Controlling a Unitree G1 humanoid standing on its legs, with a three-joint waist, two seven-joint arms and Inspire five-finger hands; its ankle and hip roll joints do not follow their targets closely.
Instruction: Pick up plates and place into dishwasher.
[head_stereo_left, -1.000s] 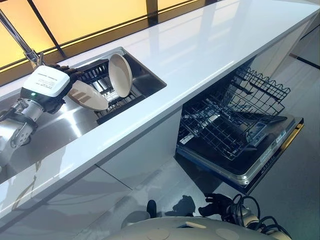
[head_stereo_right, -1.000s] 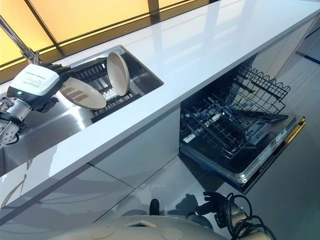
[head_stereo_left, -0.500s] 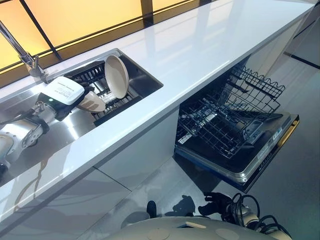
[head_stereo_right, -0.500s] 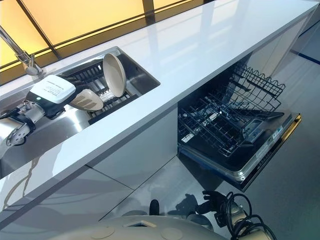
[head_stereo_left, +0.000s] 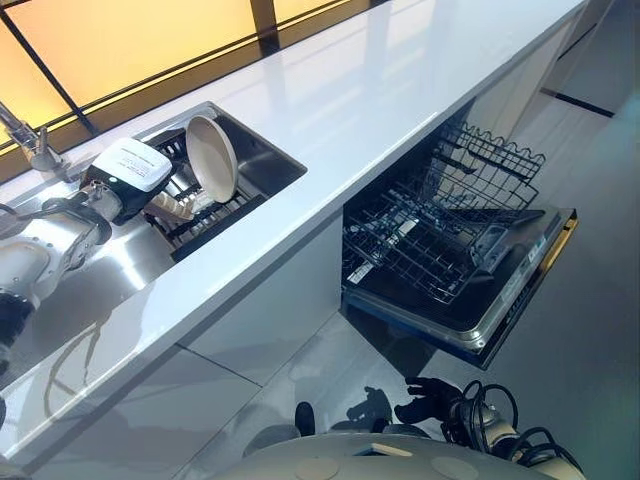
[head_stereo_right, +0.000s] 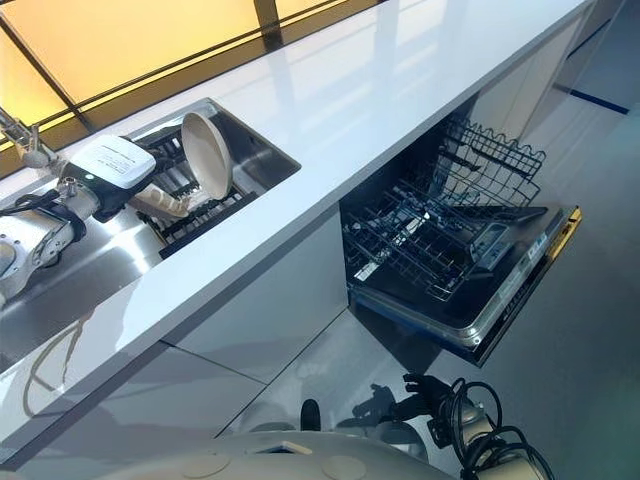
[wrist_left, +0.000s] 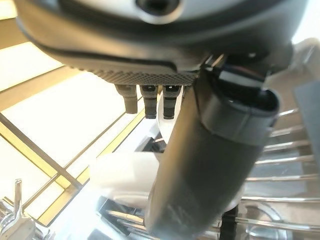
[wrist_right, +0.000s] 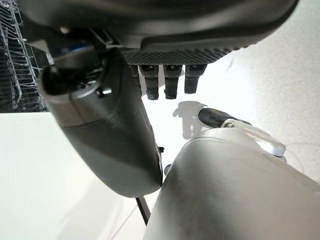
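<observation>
A cream plate (head_stereo_left: 212, 157) stands upright in the black dish rack (head_stereo_left: 218, 212) inside the sink. My left hand (head_stereo_left: 127, 172), with a white cover on its back, is over the rack just left of that plate. It is open above a second cream plate (head_stereo_left: 172, 206), which is partly hidden below the hand and appears as a white shape (wrist_left: 122, 175) past the thumb in the left wrist view. The dishwasher (head_stereo_left: 500, 310) stands open under the counter, its wire rack (head_stereo_left: 420, 240) pulled out. My right hand (head_stereo_left: 430, 393) hangs low near the floor, fingers relaxed.
The steel sink (head_stereo_left: 110, 270) is set in a long white counter (head_stereo_left: 380, 90), with a tap (head_stereo_left: 30, 145) at its far left. The dishwasher's lowered door juts into the grey floor (head_stereo_left: 590, 200) on the right. Yellow-lit windows run behind the counter.
The camera has shifted. My left hand has moved closer to the upright plate, and it now hides more of the second plate. The right hand has stayed put.
</observation>
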